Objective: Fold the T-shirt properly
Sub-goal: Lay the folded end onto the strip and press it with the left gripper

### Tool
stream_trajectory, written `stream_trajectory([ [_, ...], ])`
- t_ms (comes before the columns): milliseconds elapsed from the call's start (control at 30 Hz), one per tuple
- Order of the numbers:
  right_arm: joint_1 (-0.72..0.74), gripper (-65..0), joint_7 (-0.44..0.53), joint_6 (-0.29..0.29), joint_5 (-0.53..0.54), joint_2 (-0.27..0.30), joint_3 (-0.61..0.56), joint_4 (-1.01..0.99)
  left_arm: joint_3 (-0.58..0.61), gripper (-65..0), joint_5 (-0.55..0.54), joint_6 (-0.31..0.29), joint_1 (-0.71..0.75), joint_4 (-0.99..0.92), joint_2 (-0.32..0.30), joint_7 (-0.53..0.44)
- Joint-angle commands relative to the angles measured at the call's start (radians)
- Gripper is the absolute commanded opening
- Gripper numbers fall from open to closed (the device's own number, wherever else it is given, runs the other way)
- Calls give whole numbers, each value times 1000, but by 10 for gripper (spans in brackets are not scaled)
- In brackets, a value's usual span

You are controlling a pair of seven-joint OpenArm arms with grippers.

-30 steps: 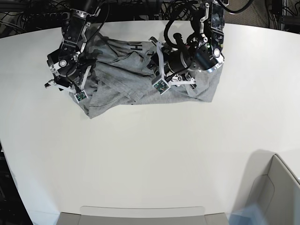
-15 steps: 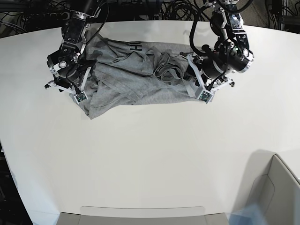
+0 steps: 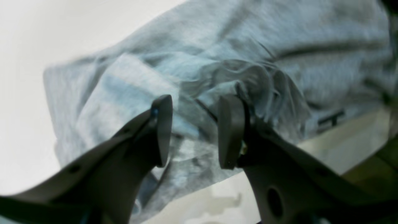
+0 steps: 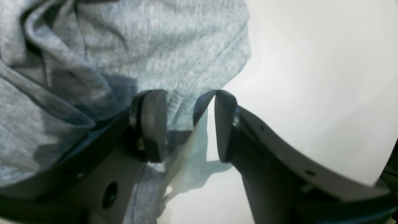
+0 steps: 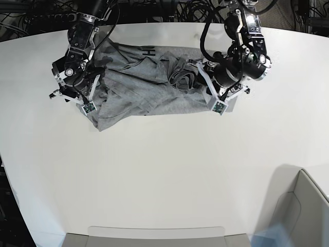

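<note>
The T-shirt (image 5: 149,85) lies crumpled on the far part of the white desk (image 5: 164,170), stretched between 2 arms. The left pincer (image 3: 194,132) stands with its jaws apart over a bunched fold, cloth behind the gap. The right pincer (image 4: 186,126) also stands with jaws apart, at the shirt's edge, cloth between them but not pinched. Dark cables (image 5: 154,10) hang beyond the desk. 1 shirt, 2 pincers.

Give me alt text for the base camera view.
A crumpled grey T-shirt lies bunched on a white table, with the right gripper at its left end and the left gripper at its right end, both open.
</note>
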Motion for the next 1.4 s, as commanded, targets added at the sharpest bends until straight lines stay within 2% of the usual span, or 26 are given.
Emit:
stream_trajectory([
  [0,2,-393,-14,16,2,-4,2,0,4,-395,-11,16,-11,16,-2,-15],
  [133,2,-393,-14,16,2,-4,2,0,4,-395,-14,25,-11,17,-46,-15],
  [467,2,-393,-14,16,4,-4,-2,0,18,-399,-11,29,-12,-17,-59,-15],
  [567,2,-393,-14,16,4,-6,-4,0,32,-451,-11,29,-37,-43,-89,-15],
  [633,2,-393,-14,16,4,-6,-4,0,47,-525,-11,30,-55,-69,-115,-15],
  [733,2,-393,-14,16,4,-6,-4,0,52,-649,-11,87,-63,-96,-128,-15],
  [1000,2,-393,-14,16,4,-6,-4,0,89,-650,-19,96,-55,-61,-131,-15],
  [1033,2,-393,-14,16,4,-6,-4,0,107,-650,-20,88,-54,-38,-131,-15],
  [1133,2,-393,-14,16,4,-6,-4,0,147,-650,-20,-2,-32,20,-128,-15],
  [1200,2,-393,-14,16,5,-6,-4,0,166,-650,-19,-42,-23,20,-125,-15],
  [1367,2,-393,-14,16,5,-6,-4,0,238,-650,-19,-50,-12,20,-129,-15],
])
